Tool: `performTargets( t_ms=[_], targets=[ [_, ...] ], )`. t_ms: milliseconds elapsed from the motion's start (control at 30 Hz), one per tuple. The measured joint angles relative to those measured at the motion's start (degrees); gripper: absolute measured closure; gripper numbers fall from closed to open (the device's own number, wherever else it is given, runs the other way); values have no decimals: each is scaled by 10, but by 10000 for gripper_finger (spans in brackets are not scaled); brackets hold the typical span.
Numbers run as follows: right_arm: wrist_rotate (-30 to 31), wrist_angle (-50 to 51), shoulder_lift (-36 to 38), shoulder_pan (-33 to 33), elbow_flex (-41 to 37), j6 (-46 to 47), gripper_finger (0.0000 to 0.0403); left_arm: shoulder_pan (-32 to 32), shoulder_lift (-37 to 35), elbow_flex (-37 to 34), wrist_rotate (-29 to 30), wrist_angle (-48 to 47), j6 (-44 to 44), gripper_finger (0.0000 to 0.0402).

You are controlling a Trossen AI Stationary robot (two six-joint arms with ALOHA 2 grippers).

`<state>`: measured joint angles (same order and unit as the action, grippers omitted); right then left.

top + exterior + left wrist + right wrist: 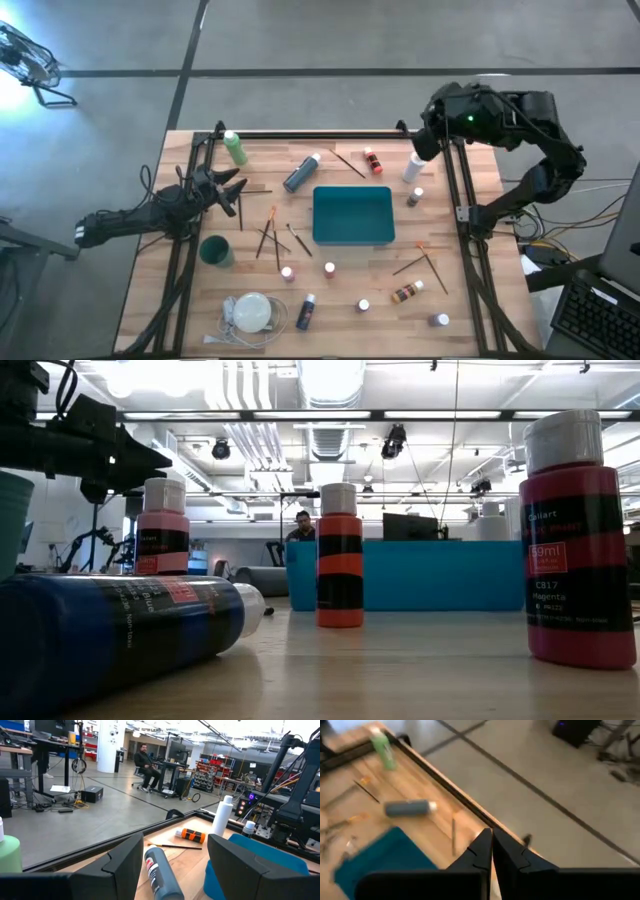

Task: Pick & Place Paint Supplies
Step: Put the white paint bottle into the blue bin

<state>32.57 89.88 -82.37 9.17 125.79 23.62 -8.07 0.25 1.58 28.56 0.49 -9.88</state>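
Left gripper [236,190] hovers over table's [330,325] nine-o'clock side, fingers [122,862] partly open, nothing held. Right gripper [425,140] up at one-o'clock corner, fingers [481,851] pressed together, seemingly empty, though view there is poor. Teal tray [352,215] at centre. Paint bottles scattered all round: green bottle [235,148] at eleven, grey-blue bottle [301,172] lying at twelve, red bottle [372,161] beside it. Brushes [270,238] cluster at nine of tray.

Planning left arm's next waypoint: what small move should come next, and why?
Probably ease the left tool forward toward the grey-blue bottle. Its fingers are open and empty, and in the left wrist view that bottle lies on its side straight ahead between them. The right tool waits shut at the far right corner.
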Motion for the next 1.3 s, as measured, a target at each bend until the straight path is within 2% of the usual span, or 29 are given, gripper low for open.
performTargets(
  t_ms=[67, 333, 500, 600, 700, 867, 1067, 1300],
  targets=[
    [-27, -15, 12, 1, -9, -17, 377, 0, 0, 0, 0, 0, 0, 174],
    [-5, -47, 12, 1, -12, -130, 333, 0, 0, 0, 0, 1, 0, 174],
    [-27, -60, 5, 11, -12, -96, 319, 0, 0, -1, 0, 4, 0, 174],
    [-44, -34, -1, 33, -12, -53, 304, 0, 0, -1, 0, 4, 0, 174],
    [-79, 4, -3, 71, -13, -25, 280, 0, 0, -1, 0, 4, 0, 174],
    [-136, 1, 1, 106, -22, -17, 235, 0, 0, -1, 0, 4, 0, 174],
    [-143, 1, 3, 126, -37, -25, 197, 0, 0, -1, 0, 4, 0, 174],
    [-159, 2, 2, 136, -103, -6, 179, 0, 0, 0, 0, 4, 0, 174]
  ],
)
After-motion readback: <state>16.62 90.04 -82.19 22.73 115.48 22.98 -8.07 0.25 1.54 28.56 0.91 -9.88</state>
